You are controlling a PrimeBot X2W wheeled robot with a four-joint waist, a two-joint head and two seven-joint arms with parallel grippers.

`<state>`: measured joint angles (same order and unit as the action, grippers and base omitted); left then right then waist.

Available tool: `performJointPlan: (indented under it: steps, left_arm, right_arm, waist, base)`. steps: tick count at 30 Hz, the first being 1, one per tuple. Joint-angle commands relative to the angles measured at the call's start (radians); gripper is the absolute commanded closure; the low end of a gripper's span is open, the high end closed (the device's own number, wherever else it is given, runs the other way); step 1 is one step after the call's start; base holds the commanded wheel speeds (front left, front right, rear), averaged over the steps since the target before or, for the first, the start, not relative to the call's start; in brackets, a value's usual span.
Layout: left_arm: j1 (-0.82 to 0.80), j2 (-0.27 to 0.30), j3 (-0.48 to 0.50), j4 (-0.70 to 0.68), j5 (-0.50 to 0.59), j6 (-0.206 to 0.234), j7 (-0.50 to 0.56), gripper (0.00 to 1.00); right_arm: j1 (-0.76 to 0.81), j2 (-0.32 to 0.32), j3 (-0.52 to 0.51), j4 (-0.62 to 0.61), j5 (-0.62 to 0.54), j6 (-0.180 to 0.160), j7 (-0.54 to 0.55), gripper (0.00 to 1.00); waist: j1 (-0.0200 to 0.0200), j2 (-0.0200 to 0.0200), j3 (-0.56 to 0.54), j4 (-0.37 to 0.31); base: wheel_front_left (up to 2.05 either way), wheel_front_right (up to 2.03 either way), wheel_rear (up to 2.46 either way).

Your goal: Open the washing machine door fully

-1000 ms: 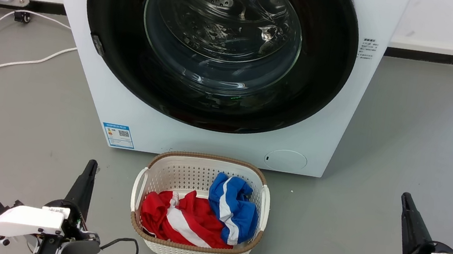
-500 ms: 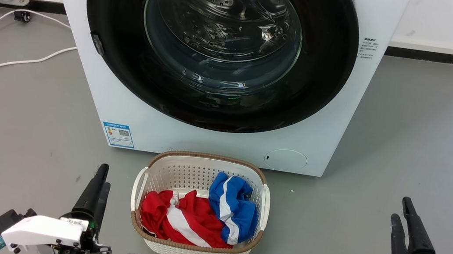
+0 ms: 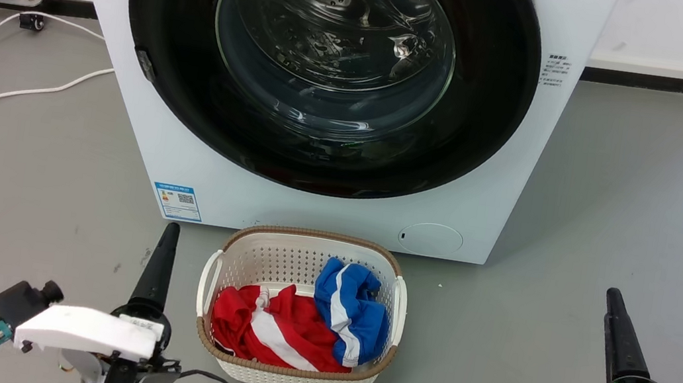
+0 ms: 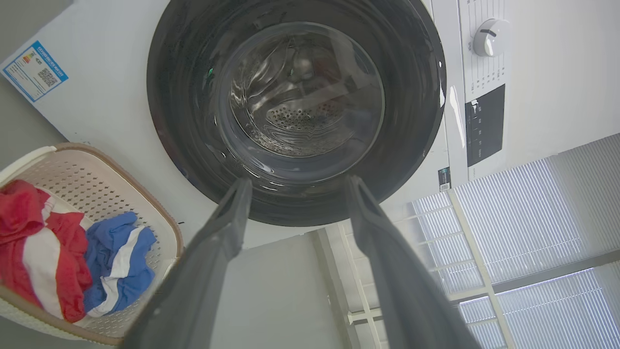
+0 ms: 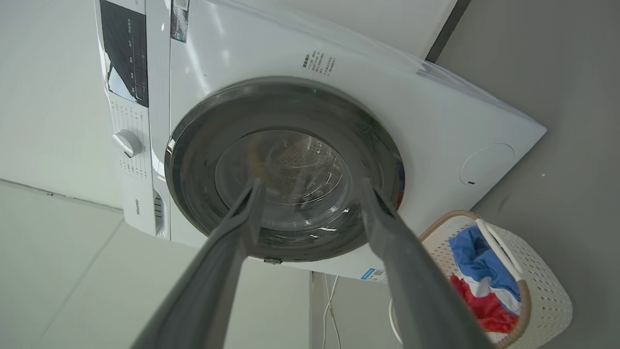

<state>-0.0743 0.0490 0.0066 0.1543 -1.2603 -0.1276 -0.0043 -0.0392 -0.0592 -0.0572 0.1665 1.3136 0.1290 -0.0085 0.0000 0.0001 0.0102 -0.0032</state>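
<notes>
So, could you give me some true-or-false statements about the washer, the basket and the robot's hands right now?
1. The washing machine door is shut against the washing machine. True.
2. The left hand is gripping the door. False: it is open, apart from the door, holding nothing.
3. The laundry basket holds red and blue clothes. True.
4. The basket stands on top of the machine. False: it sits on the floor in front of it.
5. The right hand is closed tight. False: it is open too.
</notes>
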Motion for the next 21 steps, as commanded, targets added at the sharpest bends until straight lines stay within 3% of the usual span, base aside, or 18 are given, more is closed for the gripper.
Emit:
performJointPlan:
  steps: [1,21]
  left_arm:
    - [-0.035,0.002,-0.011,-0.027,0.06,-0.001,-0.012,0.0]
    - [-0.05,0.045,-0.069,-0.059,0.503,0.002,-0.083,0.0]
  right_arm:
    - [-0.009,-0.005,0.003,-0.028,-0.059,0.001,-0.012,0.0]
    - [0.024,0.001,0.02,-0.091,-0.562,0.001,-0.056,0.0]
  waist:
    - [0.0,-0.0001,0.001,0.0]
    - [0.0,-0.0001,0.003,-0.003]
  base:
    - [0.0,0.0,0.0]
    - [0.0,0.0,0.0]
